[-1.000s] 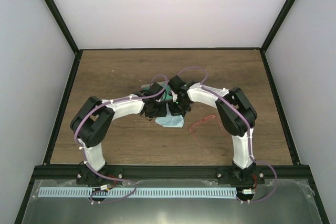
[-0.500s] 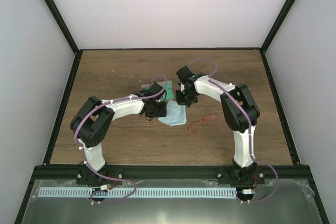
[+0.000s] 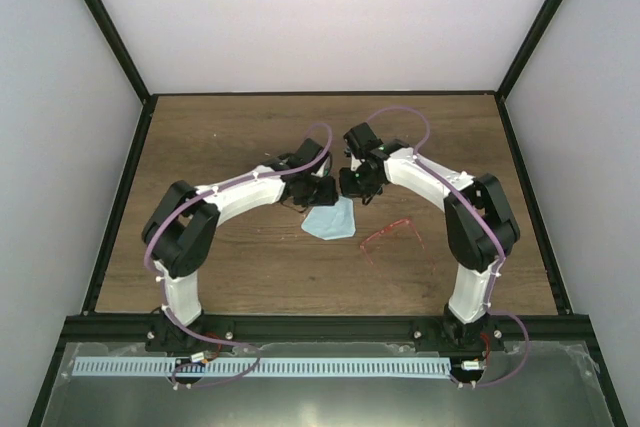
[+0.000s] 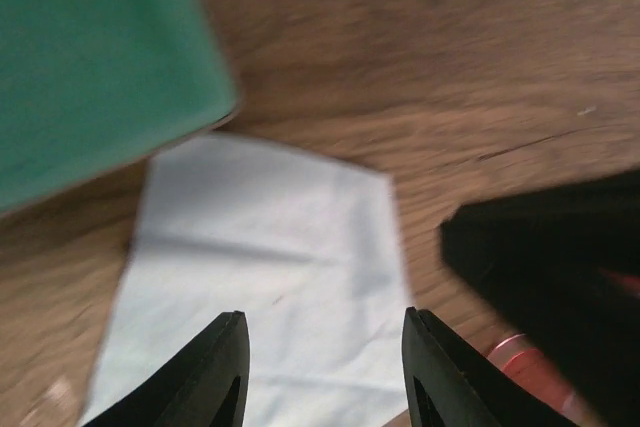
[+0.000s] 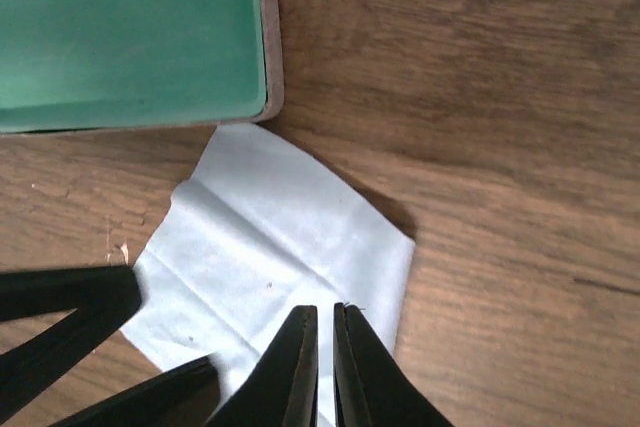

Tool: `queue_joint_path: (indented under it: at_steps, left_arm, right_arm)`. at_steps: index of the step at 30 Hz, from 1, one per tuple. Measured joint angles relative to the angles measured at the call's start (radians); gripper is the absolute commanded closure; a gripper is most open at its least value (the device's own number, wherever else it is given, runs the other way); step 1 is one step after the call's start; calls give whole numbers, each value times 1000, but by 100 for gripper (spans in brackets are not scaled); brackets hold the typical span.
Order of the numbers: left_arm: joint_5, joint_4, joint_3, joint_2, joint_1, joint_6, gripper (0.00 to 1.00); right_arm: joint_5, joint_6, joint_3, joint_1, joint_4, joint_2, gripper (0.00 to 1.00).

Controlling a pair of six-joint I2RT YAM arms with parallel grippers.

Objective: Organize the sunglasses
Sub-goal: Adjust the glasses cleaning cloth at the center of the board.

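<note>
Now we see the sunglasses (image 3: 390,236) lying on the table (image 3: 220,147), just right of the blue cloth (image 3: 330,220). Our left gripper (image 4: 325,367) hangs released above the cloth; our right gripper (image 5: 325,319) is clenched on nothing over it too.

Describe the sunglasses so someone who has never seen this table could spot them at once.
Start at the wooden table and find the light-blue cloth near its middle. The sunglasses lie on the wood just right of the cloth in the top view, not touching it. Their thin red wire frame sets them apart from the cloth and the green-lined case.
</note>
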Motion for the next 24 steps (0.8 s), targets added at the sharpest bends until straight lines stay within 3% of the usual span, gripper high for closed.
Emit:
queue_joint_path:
  at_steps: [8, 13, 24]
  left_arm:
    - [47, 7, 135, 208, -16, 42, 57]
    - [24, 5, 153, 219, -14, 46, 57]
    - [-114, 7, -145, -7, -13, -35, 54]
  right_arm:
    - [11, 18, -60, -3, -2, -68, 94]
    - [11, 24, -97, -2, 0, -103, 95]
    - [-17, 32, -222, 10, 4, -222, 95]
